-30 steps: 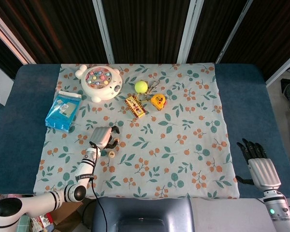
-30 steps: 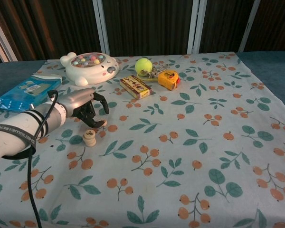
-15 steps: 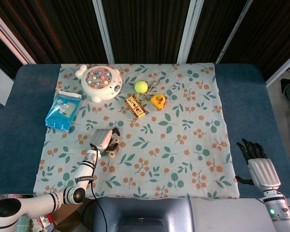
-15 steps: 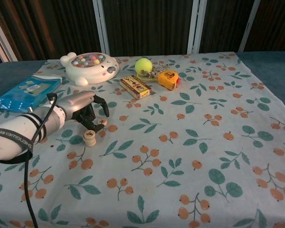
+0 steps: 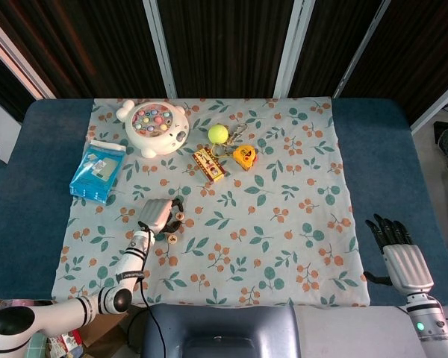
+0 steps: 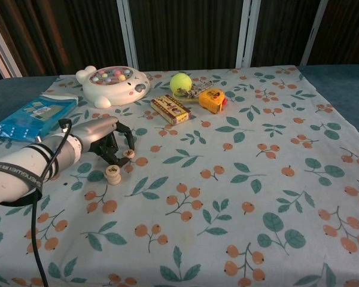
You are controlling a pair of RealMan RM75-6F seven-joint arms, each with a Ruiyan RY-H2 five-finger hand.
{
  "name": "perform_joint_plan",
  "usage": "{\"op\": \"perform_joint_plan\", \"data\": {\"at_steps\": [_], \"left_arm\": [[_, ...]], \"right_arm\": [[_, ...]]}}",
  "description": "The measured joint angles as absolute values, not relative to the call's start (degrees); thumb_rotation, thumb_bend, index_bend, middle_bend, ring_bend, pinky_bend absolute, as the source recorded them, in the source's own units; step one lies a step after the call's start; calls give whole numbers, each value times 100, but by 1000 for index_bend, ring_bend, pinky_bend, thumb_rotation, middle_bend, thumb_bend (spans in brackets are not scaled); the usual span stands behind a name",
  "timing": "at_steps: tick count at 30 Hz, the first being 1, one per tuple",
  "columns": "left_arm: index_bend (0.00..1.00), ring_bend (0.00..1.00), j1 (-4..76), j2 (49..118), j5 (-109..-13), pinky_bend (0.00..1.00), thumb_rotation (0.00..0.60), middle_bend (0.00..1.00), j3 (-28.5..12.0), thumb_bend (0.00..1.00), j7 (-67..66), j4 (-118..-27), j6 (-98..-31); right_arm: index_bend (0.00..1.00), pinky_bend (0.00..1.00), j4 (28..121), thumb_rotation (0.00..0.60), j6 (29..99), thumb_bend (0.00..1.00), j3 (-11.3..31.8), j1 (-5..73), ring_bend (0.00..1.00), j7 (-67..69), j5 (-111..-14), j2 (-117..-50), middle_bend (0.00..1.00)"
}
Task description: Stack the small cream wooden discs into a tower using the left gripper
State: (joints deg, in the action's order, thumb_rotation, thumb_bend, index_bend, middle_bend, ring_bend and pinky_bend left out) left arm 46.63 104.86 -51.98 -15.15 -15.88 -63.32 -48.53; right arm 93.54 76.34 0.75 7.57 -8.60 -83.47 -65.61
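Head view: left hand low over the floral cloth on the desk, fingers curled down around a small cream disc, though the pinch itself too small to confirm from above. Just below the fingers, a short stack of discs. Right hand at the desk's near right corner, fingers straight, apart and holding nothing; seen only here. Beyond the left fingers: one blue packet, one white toy, one tennis ball, one small box, one yellow tape measure.

Chest view: clearer on the grasp. Dark fingers of the left hand clenched on one cream disc at the tips, resting on the cloth. Stack directly below and slightly left of the fingertips, apart from them, apparently two discs high. Three discs in all, counted here.

Against half a second ago: hand almost in place, fingers now closed in on the disc, stack unmoved.
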Motion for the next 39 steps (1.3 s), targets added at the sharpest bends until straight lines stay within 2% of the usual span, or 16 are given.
{"op": "perform_joint_plan", "data": {"at_steps": [14,23,30,35,39], "left_arm": [[529,1000,4612,10392,-5357,1000,600,1000,-1583,363,-1412,-6483,-5012],[528,1000,4266,9631,-5790,1000,600,1000,-1608,363,-1025,-7819,-5452],[527,1000,3729,8931,-6496,1000,600,1000,-1110,362,-698,-8982,-5823],[523,1000,3468,8830,-6973,1000,600,1000,-669,362,-611,-9264,-6041],[509,1000,3344,9003,-7210,1000,600,1000,-413,361,-667,-9189,-6164]], "right_arm": [[0,0,9350,600,7622,115,71,760,0,-890,-8339,-6573,0],[0,0,9348,600,7595,115,63,774,0,-967,-8329,-6611,0],[0,0,9358,600,7559,115,37,793,0,-1003,-8359,-6644,0],[0,0,9359,600,7565,115,33,792,0,-983,-8369,-6640,0],[0,0,9372,600,7593,115,21,779,0,-930,-8400,-6607,0]]}}
